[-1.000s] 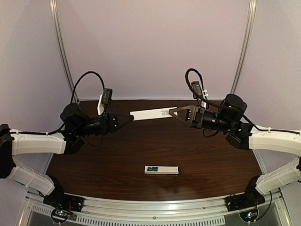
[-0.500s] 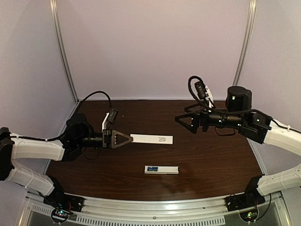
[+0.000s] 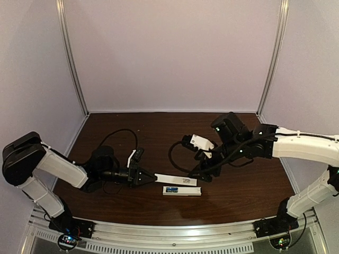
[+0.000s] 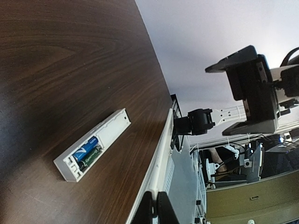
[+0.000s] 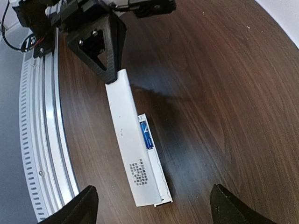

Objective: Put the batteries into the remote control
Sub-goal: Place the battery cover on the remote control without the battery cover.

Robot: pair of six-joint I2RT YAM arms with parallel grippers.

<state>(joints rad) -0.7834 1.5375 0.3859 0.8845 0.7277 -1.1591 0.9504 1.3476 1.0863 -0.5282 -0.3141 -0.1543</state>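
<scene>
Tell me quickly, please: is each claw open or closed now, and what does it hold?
Left claw: closed on one end of the white cover.
Right claw: open, holding nothing.

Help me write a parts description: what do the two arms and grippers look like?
The left arm and right arm have white shells and black joints. The left gripper and right gripper are black; the left one's fingers are triangular with a cut-out. A looping black cable runs to each wrist.

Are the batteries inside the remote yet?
In: the batteries lie in the remote control's uncovered recess; the left gripper holds the cover strip.
</scene>
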